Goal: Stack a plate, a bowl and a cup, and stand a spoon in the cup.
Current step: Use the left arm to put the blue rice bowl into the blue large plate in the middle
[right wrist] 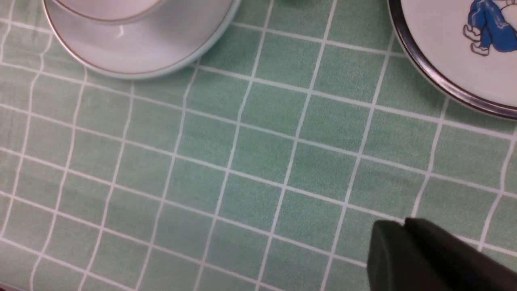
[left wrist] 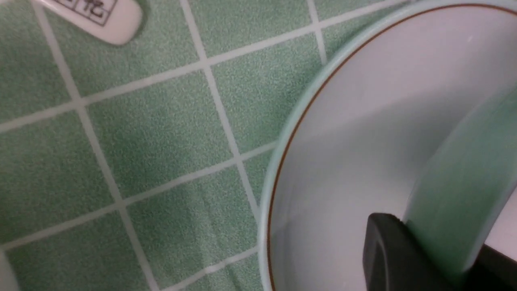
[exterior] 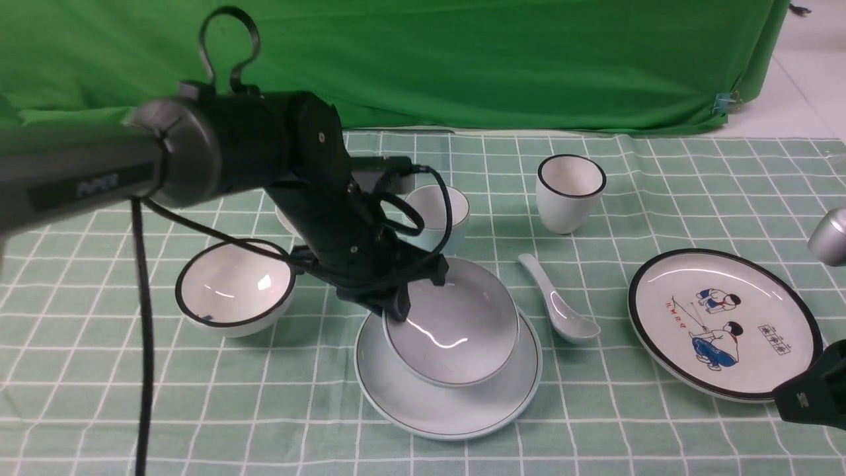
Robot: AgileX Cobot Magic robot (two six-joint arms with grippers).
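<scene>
While clenched on the bowl [exterior: 456, 330] at its 10 o'clock rim, holds it tilted over the plate [exterior: 456, 406]: left gripper [exterior: 408, 297], one finger inside the wall, one outside. Confirmed from the left wrist: black finger [left wrist: 387, 250] against the pale wall of the bowl [left wrist: 456, 194], with the plate [left wrist: 355, 133] and its thin brown rim line underneath. Leaning with the 5 o'clock rim lowest, inside the plate's outline; cannot tell whether the bowl's foot touches the plate.

Spread under everything: a green checked cloth [exterior: 79, 370].

At 12 o'clock from the plate, upright, apart from the stack and partly behind the left arm [exterior: 218, 145]: the cup [exterior: 439, 211]. At 2 o'clock, near the plate but not touching it, scoop end toward the robot: the spoon [exterior: 562, 311].

Farther out at 1 o'clock, upright: a black-rimmed cup [exterior: 570, 192]. At 3 o'clock, flat on the cloth: a cartoon plate [exterior: 724, 324]. At 9 o'clock: a black-rimmed bowl [exterior: 234, 287]. Caught only by the left wrist camera: the handle tip of a marked spoon [left wrist: 109, 20].

Raised at 4 o'clock, just beside the cartoon plate's near edge: right gripper [exterior: 809, 396]. Seen from the right wrist with fingers [right wrist: 428, 254] pressed together, gripping nothing, above bare cloth between the plate [right wrist: 133, 52] and the cartoon plate [right wrist: 452, 40].
</scene>
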